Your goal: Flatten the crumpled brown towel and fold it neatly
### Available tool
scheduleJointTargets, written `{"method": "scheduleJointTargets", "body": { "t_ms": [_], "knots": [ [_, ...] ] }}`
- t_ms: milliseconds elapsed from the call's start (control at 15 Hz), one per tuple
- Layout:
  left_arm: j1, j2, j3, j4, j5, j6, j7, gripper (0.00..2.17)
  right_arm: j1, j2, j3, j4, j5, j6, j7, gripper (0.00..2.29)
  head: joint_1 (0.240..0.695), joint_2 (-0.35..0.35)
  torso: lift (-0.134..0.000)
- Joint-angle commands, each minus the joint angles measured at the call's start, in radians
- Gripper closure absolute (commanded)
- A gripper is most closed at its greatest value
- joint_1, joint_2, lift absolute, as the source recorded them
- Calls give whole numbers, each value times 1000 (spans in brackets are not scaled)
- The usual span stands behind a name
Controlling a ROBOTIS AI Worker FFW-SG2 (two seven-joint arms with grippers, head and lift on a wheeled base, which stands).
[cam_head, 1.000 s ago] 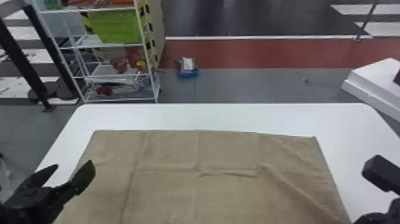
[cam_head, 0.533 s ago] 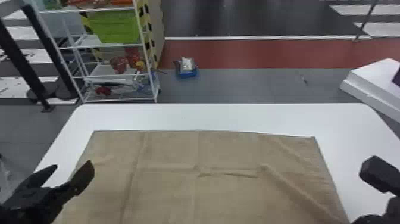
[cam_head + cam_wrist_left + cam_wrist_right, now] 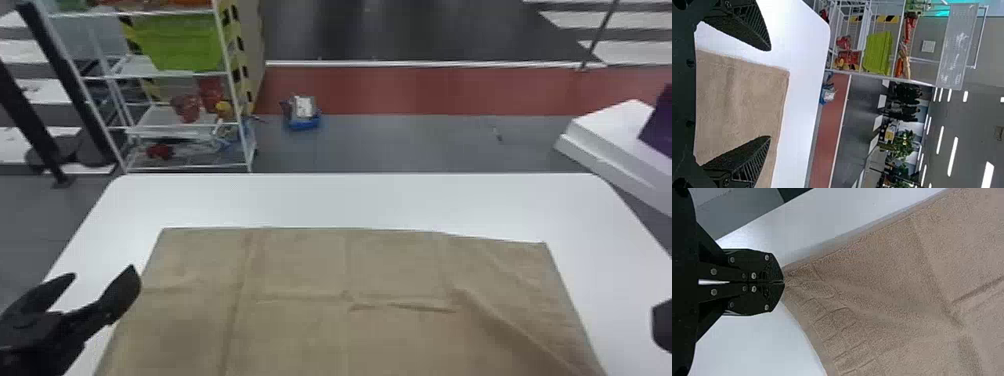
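Biggest first: a red strip (image 3: 400,90) runs across the floor beyond my work, with a white rack (image 3: 165,120) standing on the left. Nearer me is the white table (image 3: 350,200), its far corners rounded. Past its right side I see a pale block (image 3: 600,120). The towel (image 3: 300,270) is spread out on the table, its far edge inside the table's far edge and its near part running out of the bottom of my head view. It lies mostly flat, though I see a long crease on its left, a short fold near the middle and a ridge slanting toward the near right. On the rack sits a green bin (image 3: 180,42). My right claw (image 3: 662,322) is at the right edge of the head view; in its wrist view its fingers (image 3: 774,295) are pressed together on a corner of the towel, and the cloth gathers in ridges toward their tips. My left claw (image 3: 104,271) is by the towel's left edge, its two fingers well apart. Smallest is a blue item (image 3: 303,122) on the floor, just right of the rack.
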Motion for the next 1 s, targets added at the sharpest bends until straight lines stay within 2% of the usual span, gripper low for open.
{"method": "scheduleJointTargets", "body": {
  "t_ms": [0,267,467,533,600,667,800,933],
  "knots": [
    [-8,-4,-2,4,-2,0,0,90,38,-1,-78,31,-10,-57,3,1264,695,-37,-124],
    [-11,-4,-2,12,-2,0,0,90,51,-6,-104,116,10,-186,3,1264,695,-95,-124],
    [-12,-4,-2,12,-3,0,0,90,39,-10,-108,147,8,-192,3,1231,695,-133,-124],
    [-12,-4,-2,12,-5,0,0,90,41,-7,-114,145,4,-192,3,856,695,-140,-124],
    [-12,-4,-4,12,-5,0,-2,90,42,-1,-137,143,-10,-192,3,343,695,-148,-124],
    [-12,-4,-4,12,-5,0,-2,90,42,2,-177,142,-48,-192,3,107,695,-149,-124],
    [-12,-4,-5,12,-5,0,-2,90,41,27,-277,133,-179,-207,3,63,695,-158,-124],
    [-14,-4,-10,11,-5,3,-2,90,39,65,-374,119,-312,-253,3,60,695,-158,-124]
  ]
}}
